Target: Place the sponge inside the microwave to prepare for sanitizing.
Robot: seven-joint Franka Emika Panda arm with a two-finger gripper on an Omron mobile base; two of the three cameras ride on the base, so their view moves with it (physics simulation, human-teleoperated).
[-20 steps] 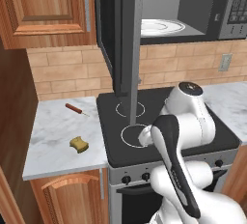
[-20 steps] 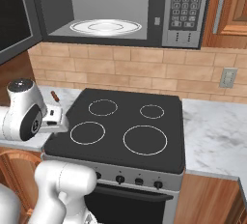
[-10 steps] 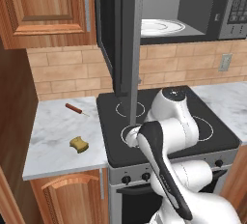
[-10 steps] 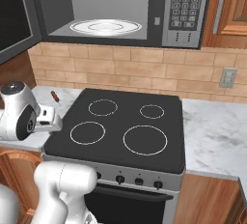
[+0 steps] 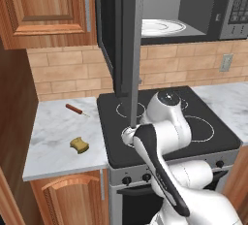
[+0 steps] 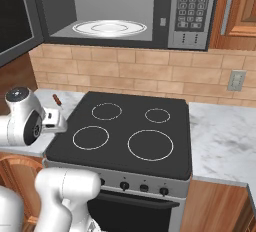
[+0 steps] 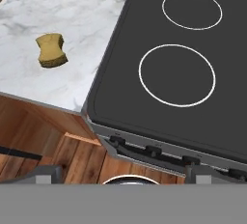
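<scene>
- Reaching phase: jaws spread wide, nothing in them; sponge (image 5: 79,145) not yet picked up.
- Sponge sits on the marble bench (image 5: 53,136) left of the stove (image 5: 164,122), near the bench's front edge, well apart from the arm.
- Hand view: sponge (image 7: 51,50) upper left, i.e. off to the hand's left and ahead; hand hangs over the stove's front-left corner, looking down.
- Key relation: sponge lies left of the jaws, across the stove/bench seam. Next move looks like a leftward swing, then descent.
- Sponge roughly square w/ wavy sides, no strong long axis; either pair of opposite sides should do for a pinch.
- Thin reddish-brown stick (image 5: 76,109) lies farther back on the bench, apart from sponge; not in the path.
- Microwave (image 6: 120,11) above the stove, door (image 5: 127,40) swung open, white turntable (image 6: 109,27) bare. Drop spot ready.
- Risk, imo: open door hangs near the arm's lift path.
</scene>
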